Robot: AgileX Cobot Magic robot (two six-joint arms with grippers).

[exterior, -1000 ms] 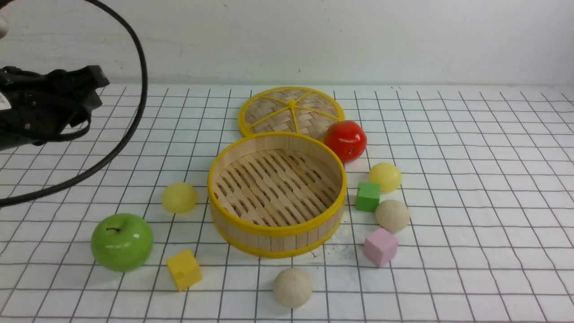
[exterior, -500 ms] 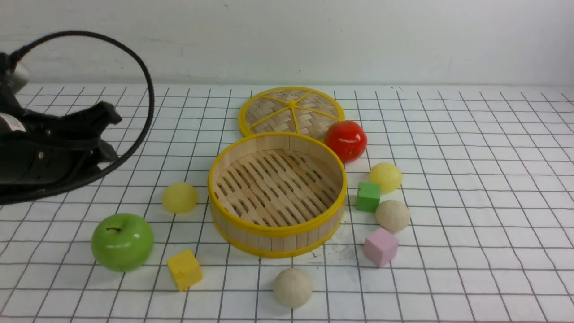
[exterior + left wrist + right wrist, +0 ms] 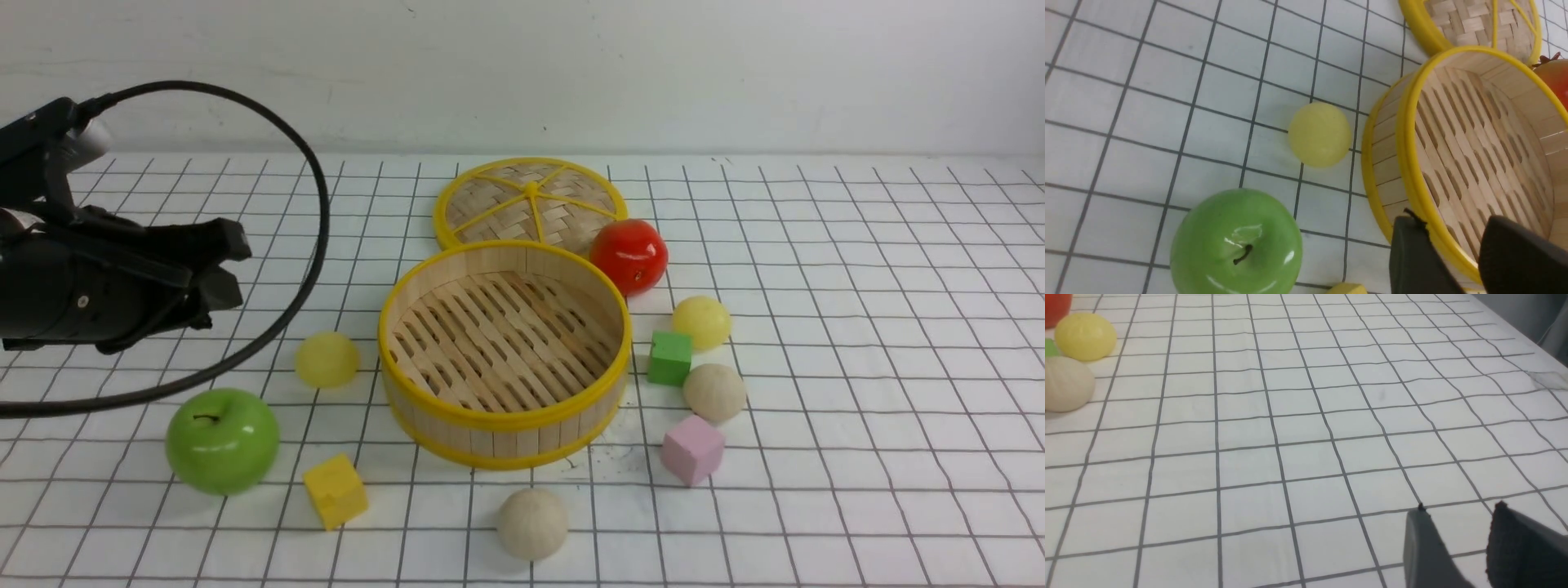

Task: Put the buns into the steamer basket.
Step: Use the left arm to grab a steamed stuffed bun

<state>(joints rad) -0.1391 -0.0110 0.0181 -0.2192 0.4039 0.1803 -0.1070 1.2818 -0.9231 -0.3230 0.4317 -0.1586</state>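
The steamer basket (image 3: 502, 437) stands empty mid-table and shows in the left wrist view (image 3: 1408, 143). Four buns lie around it on the table. One pale yellow bun (image 3: 326, 359) lies left of it, also seen from the left wrist (image 3: 1319, 134). The other pale yellow bun (image 3: 701, 322) and a beige bun (image 3: 714, 392) lie right of it, and both show in the right wrist view (image 3: 1085, 336) (image 3: 1065, 384). A second beige bun (image 3: 532, 523) lies in front. My left gripper (image 3: 231, 269) (image 3: 1453, 228) is open and empty, up and left of the left yellow bun. My right gripper (image 3: 1459, 508) is open and empty over bare table; it is not in the front view.
The woven lid (image 3: 531, 204) lies behind the basket with a red apple (image 3: 629, 255) beside it. A green apple (image 3: 222, 441) and a yellow cube (image 3: 335, 491) sit front left. A green cube (image 3: 669, 358) and a pink cube (image 3: 692, 449) sit among the right-hand buns.
My left arm has moved in from the left edge toward the basket and lower, its cable swinging along. Nothing on the table has moved.
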